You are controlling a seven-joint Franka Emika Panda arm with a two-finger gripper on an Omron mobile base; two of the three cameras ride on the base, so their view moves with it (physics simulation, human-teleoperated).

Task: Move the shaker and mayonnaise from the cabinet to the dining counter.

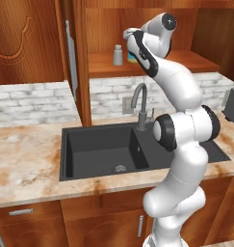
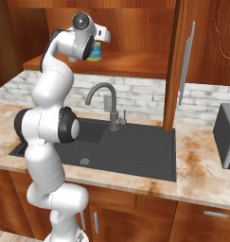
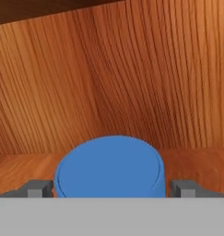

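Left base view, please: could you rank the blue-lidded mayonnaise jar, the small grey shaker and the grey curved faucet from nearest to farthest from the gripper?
1. Blue-lidded mayonnaise jar, between the open gripper fingers on the cabinet shelf.
2. Small grey shaker, just left on the shelf.
3. Grey curved faucet, below at the sink.

Black sink (image 1: pixel 104 152) set in marble counter (image 1: pixel 27 169); grey faucet (image 1: pixel 140 103) behind sink; dark appliance (image 2: pixel 226 134) right of sink.

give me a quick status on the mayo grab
Gripper open, fingers either side of the mayonnaise lid, not closed. Jar on cabinet shelf. Shaker beside it, untouched. Nothing in the way.
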